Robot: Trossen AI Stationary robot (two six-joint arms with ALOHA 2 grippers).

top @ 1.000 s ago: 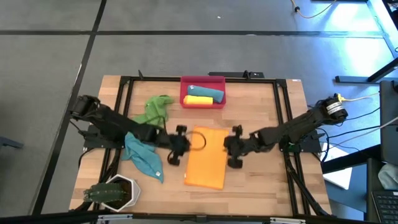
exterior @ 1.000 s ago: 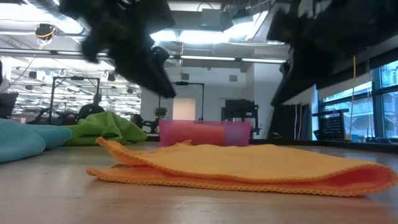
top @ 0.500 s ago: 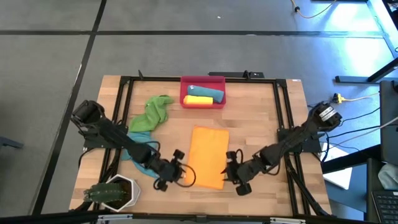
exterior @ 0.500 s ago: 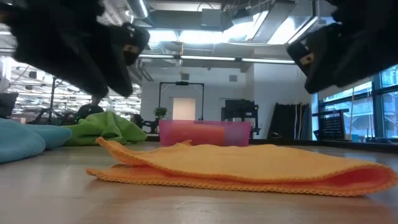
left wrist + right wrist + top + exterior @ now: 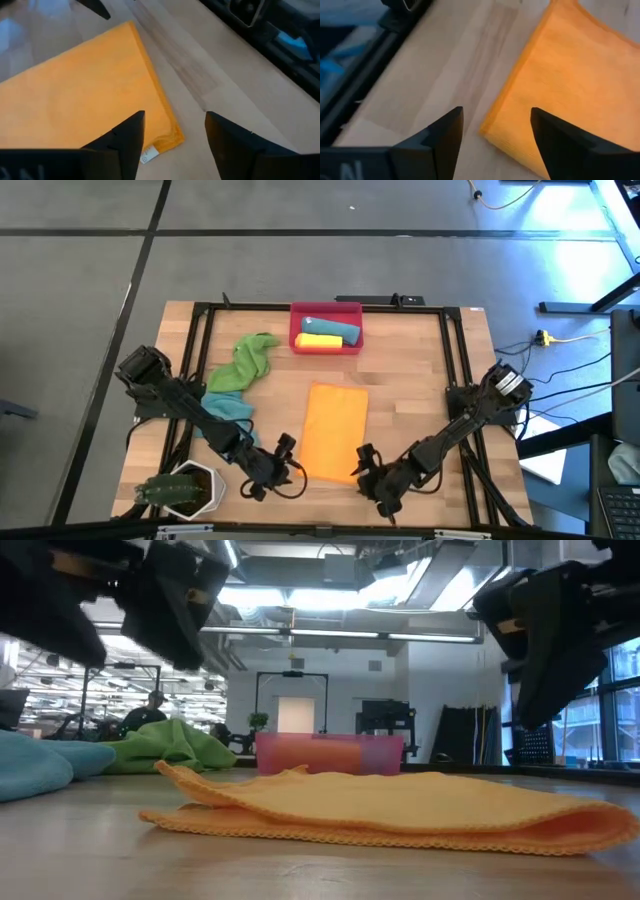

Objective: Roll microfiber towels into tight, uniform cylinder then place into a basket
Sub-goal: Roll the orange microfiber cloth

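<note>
An orange towel lies folded flat on the wooden table, its long sides running from near to far. My left gripper hovers open over the towel's near left corner, which carries a small white tag. My right gripper hovers open over the near right corner. In the high view the left gripper and the right gripper flank the towel's near end. The red-pink basket at the far edge holds a teal roll and a yellow roll.
A crumpled green towel and a teal towel lie at the left, partly under the left arm. A white hexagonal pot with a plant stands at the near left corner. A black frame rims the table.
Both grippers have swept from beside the orange towel's middle toward the table's near edge, sinking a little and rolling, and now stand over its two near corners. The towel has stayed where it was.
</note>
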